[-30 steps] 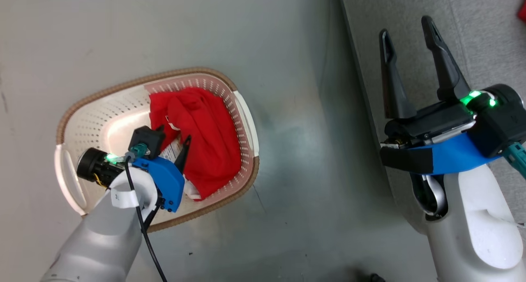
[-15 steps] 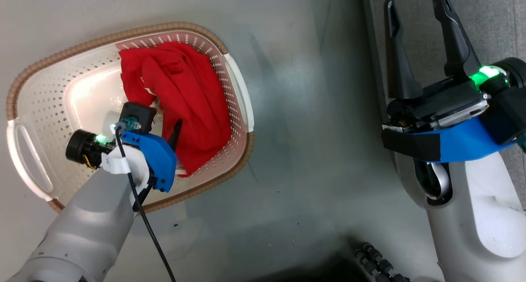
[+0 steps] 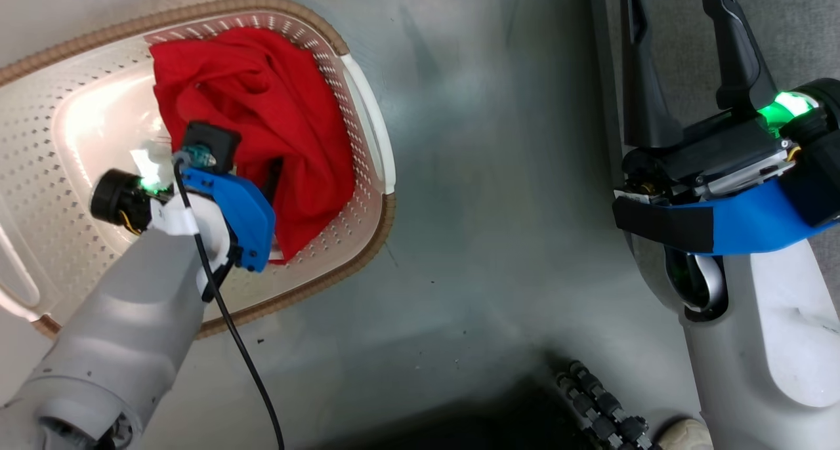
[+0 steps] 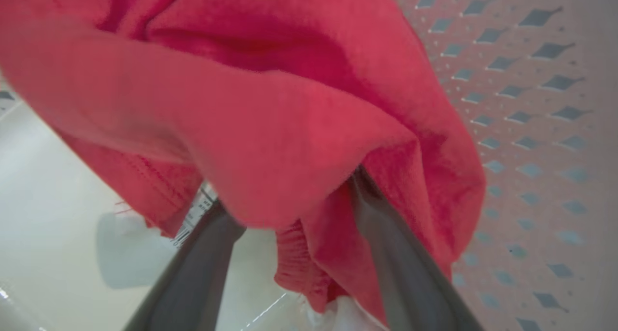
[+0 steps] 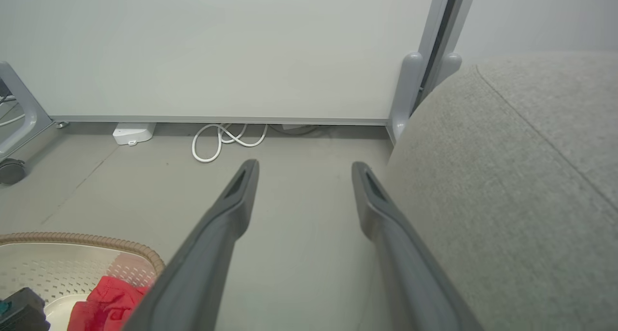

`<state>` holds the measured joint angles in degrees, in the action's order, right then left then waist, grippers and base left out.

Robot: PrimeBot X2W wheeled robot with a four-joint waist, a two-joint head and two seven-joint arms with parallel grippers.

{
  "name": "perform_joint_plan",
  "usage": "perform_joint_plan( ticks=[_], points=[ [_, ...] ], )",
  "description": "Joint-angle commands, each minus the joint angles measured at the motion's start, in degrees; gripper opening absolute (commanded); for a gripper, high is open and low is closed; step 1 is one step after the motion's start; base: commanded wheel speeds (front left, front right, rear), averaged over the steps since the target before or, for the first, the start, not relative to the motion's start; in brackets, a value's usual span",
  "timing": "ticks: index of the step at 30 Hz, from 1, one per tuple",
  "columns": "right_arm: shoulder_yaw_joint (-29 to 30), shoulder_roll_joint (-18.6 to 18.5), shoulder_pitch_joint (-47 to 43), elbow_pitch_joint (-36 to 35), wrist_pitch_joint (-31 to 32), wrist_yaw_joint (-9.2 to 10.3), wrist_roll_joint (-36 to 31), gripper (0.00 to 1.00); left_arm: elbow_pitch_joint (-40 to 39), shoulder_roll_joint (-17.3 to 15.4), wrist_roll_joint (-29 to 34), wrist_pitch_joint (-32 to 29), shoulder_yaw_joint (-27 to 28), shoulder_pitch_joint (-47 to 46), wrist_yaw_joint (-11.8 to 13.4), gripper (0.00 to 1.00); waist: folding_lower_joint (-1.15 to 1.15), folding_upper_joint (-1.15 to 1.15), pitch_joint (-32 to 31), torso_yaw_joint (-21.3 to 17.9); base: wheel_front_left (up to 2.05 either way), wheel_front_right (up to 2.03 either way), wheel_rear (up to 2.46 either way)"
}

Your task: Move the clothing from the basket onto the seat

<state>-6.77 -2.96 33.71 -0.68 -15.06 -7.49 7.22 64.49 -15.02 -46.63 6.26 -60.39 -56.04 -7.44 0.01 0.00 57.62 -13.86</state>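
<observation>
Seat [image 3: 800, 37] at frame right; basket [image 3: 367, 128] upper left, red clothing [image 3: 262, 102] heaped against its right wall. Soft, light, limp: likely to drape and trail, so pinch a thick fold. Your left gripper [image 4: 289, 196] stands open, nosed into the folds; right gripper [image 5: 304, 167] open, empty.

the left arm [image 3: 125, 345] is stretching forward, its wrist bending so that the left gripper [image 4: 289, 196] is pointing steeply down. its two dark fingers [image 4: 203, 268] are standing wide apart, their tips lying under a fold of the clothing [image 4: 270, 109] and not closing on it. well off to that gripper's right, the right arm [image 3: 774, 345] is moving down, and the right gripper [image 3: 672, 4] is pointing ahead, fingers spread wide and empty.
</observation>
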Motion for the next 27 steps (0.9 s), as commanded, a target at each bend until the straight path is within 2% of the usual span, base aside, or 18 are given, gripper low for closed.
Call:
perform_joint_plan(
  ticks=[1, 8, 9, 10, 11, 17, 27],
  points=[
    [0.1, 0.1, 0.4, -0.2, -0.2, -0.01, 0.4, 1.0, 0.2, -0.4, -0.3, -0.1, -0.3, -1.3, 0.0, 1.0, -0.01, 0.0, 0.6, -0.3, 0.0, 0.0, 0.0],
    [0.5, 0.1, 0.8, -0.4, -0.2, -0.01, 0.8, 1.0, 1.8, 0.0, -1.9, -2.9, -3.5, -3.2, 0.0, 1.0, -0.01, 0.0, 2.2, -0.5, 0.0, 0.0, 0.0],
    [0.5, 0.1, 0.9, -0.4, -0.2, -0.01, 0.8, 1.0, 1.8, 0.1, -2.2, -3.3, -4.1, -3.3, 0.0, 0.92, -0.01, 0.0, 2.3, -0.5, 0.0, 0.0, 0.0],
    [0.5, 0.1, 1.0, -0.3, -0.2, -0.01, 0.8, 1.0, 1.9, 0.0, -2.4, -3.5, -4.5, -3.6, 0.0, 0.24, -0.01, 0.0, 2.3, -0.5, 0.0, 0.0, 0.0],
    [0.5, 0.1, 1.2, -0.3, -0.2, -0.01, 0.9, 1.0, 1.9, 0.0, -2.7, -3.5, -4.7, -3.7, 0.0, 0.0, -0.01, 0.0, 2.3, -0.5, 0.0, 0.0, 0.0],
    [0.8, 0.1, 1.6, 0.2, -0.2, -0.01, 0.9, 1.0, 2.0, 0.3, -4.2, -4.1, -6.9, -3.7, -0.1, 0.0, -0.01, 0.0, 1.8, -0.1, 0.0, 0.0, 0.0],
    [1.6, 0.1, 1.1, 1.1, -0.2, -0.01, 0.6, 1.0, -0.7, 1.2, -7.0, -1.6, -10.0, -3.0, -0.1, 0.0, -0.01, 0.0, -1.4, 1.8, 0.0, 0.0, 0.0]
  ],
)
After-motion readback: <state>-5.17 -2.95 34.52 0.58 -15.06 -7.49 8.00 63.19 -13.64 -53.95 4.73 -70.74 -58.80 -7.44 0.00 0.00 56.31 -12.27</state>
